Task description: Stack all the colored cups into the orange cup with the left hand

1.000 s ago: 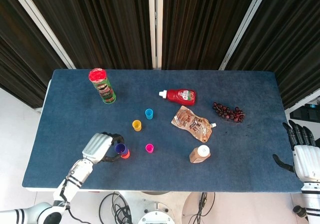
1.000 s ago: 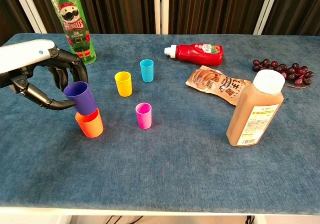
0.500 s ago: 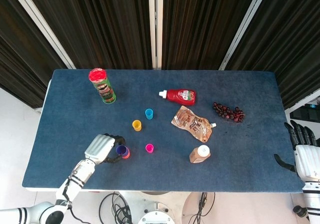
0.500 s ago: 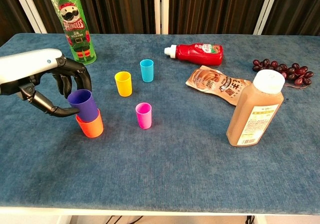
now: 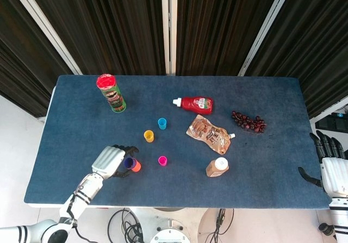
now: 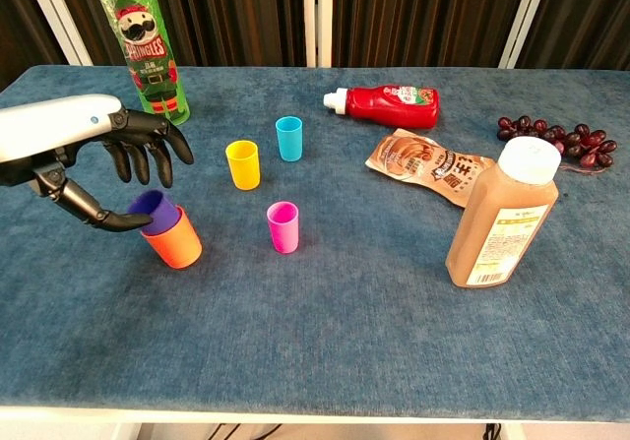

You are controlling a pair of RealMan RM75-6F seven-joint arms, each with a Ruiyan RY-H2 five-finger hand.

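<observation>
The orange cup [image 6: 172, 243] [image 5: 136, 167] stands tilted at the front left of the table, with the purple cup [image 6: 149, 204] [image 5: 129, 162] nested inside it. My left hand [image 6: 110, 155] [image 5: 110, 160] hovers just left of the pair, fingers spread above the purple rim and thumb close beside it, holding nothing. The yellow cup [image 6: 242, 164] [image 5: 148, 136], blue cup [image 6: 288, 138] [image 5: 162, 123] and pink cup [image 6: 283, 226] [image 5: 162, 160] stand apart to the right. My right hand [image 5: 330, 164] is off the table's right edge, fingers extended and empty.
A Pringles can [image 6: 141, 46] stands at the back left. A ketchup bottle [image 6: 387, 104] and a brown pouch [image 6: 429, 168] lie mid-table, with grapes [image 6: 556, 137] at the far right. A brown juice bottle [image 6: 500, 214] stands front right.
The purple cup went down into the orange cup, which now leans. My left hand's fingers have come off the cup and spread. The right hand has barely moved.
</observation>
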